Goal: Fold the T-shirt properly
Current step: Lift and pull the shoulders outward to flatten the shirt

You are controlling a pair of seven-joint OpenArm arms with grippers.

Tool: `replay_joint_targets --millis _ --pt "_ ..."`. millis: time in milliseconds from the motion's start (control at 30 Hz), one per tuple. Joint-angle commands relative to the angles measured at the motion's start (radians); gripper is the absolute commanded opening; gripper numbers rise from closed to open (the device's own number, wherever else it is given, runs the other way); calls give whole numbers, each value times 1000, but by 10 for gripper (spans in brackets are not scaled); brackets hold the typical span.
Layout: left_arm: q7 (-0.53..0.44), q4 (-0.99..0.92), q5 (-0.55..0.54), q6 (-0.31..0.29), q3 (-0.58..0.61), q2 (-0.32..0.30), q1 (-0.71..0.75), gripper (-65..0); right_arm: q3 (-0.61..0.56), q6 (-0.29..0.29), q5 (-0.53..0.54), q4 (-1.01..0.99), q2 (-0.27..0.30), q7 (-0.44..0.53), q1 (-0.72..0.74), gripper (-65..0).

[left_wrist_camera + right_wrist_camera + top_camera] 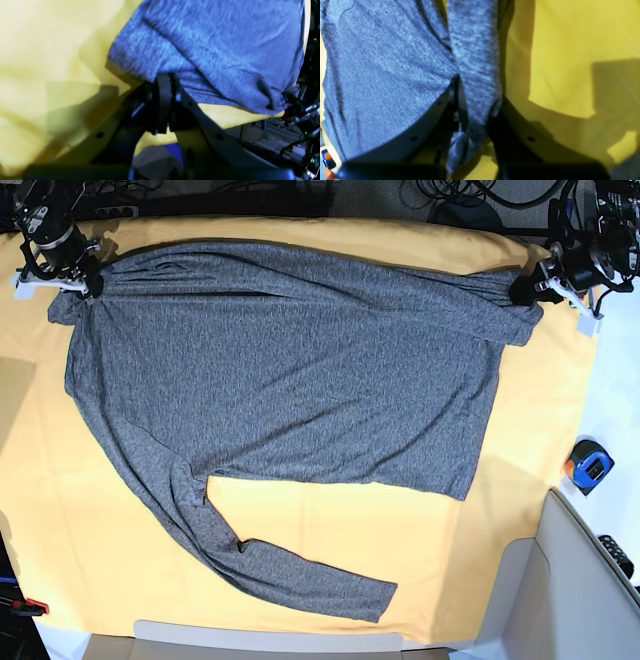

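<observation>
You have barely begun: the T-shirt lies spread on the yellow-orange cloth, one long edge doubled over, a sleeve trailing loose; at base-view left your right gripper pinches one far corner; at right your left gripper clamps the other, both raised.

black claw, round screw holes
</observation>
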Motion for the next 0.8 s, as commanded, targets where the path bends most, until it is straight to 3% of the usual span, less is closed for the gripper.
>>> replay_joint_targets --millis 0,267,767 --pt "-17 14 -2 2 -16 -9 10 -649 8 -38 -72 0 6 -18 -34 -650" --pt "-18 28 -1 2 -16 32 50 -649 10 -33 -74 9 -18 -15 -91 -650" --pt "-27 29 -1 2 -18 32 104 -649 10 -33 -78 -34 -18 -18 -102 -650"
